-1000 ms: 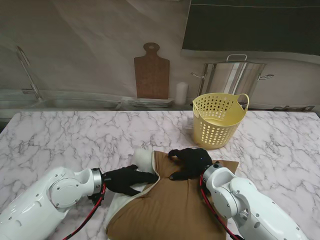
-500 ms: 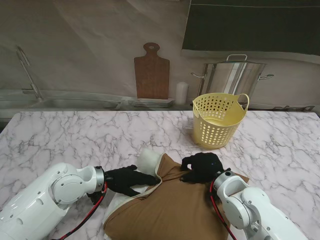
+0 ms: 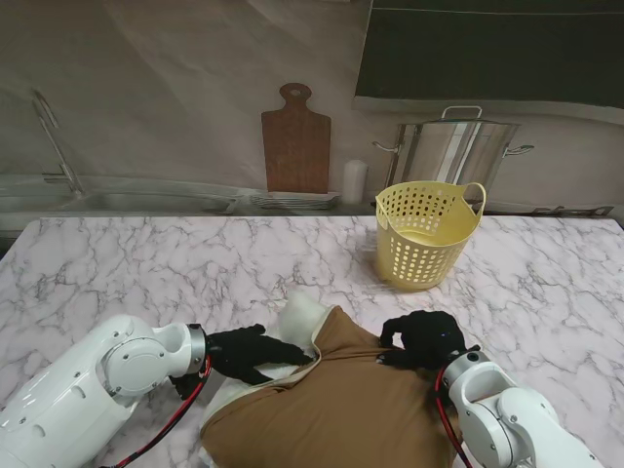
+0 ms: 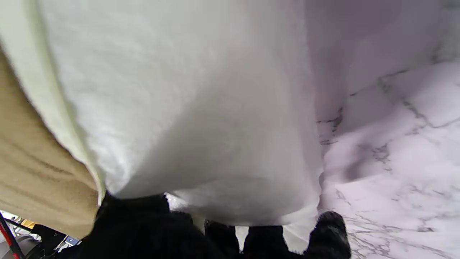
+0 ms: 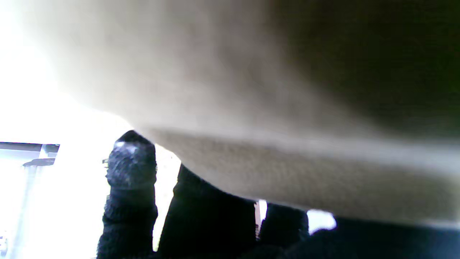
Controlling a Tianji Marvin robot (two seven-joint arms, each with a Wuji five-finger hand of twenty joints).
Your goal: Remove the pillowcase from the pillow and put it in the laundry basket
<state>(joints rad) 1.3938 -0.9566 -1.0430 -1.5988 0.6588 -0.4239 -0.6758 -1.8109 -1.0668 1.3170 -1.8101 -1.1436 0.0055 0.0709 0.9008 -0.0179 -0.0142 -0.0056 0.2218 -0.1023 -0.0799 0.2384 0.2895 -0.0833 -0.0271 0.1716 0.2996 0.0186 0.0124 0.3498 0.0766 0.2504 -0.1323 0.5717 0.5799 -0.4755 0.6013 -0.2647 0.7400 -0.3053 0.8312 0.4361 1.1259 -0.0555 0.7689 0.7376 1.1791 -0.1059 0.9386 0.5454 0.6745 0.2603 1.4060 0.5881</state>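
A white pillow (image 3: 300,317) lies near the table's front edge, mostly inside a brown pillowcase (image 3: 331,409); its far corner sticks out of the case's open edge. My left hand (image 3: 252,353) grips the exposed pillow at the case's left opening. The left wrist view shows the pillow (image 4: 179,108) filling the frame, brown cloth (image 4: 32,172) beside it and black fingers (image 4: 266,241) curled against it. My right hand (image 3: 425,338) is shut on the bunched far right edge of the pillowcase (image 5: 251,90). The yellow laundry basket (image 3: 427,234) stands farther from me, to the right.
The marble table (image 3: 146,273) has a steel stockpot (image 3: 456,151), a wooden cutting board (image 3: 295,141) and a white cylinder (image 3: 353,181) along the back counter behind it. A sink and tap (image 3: 58,156) sit at the far left.
My right hand has moved right and nearer to me, dragging the pillowcase's far edge with it. More white pillow shows at the far end. The left hand has barely moved.
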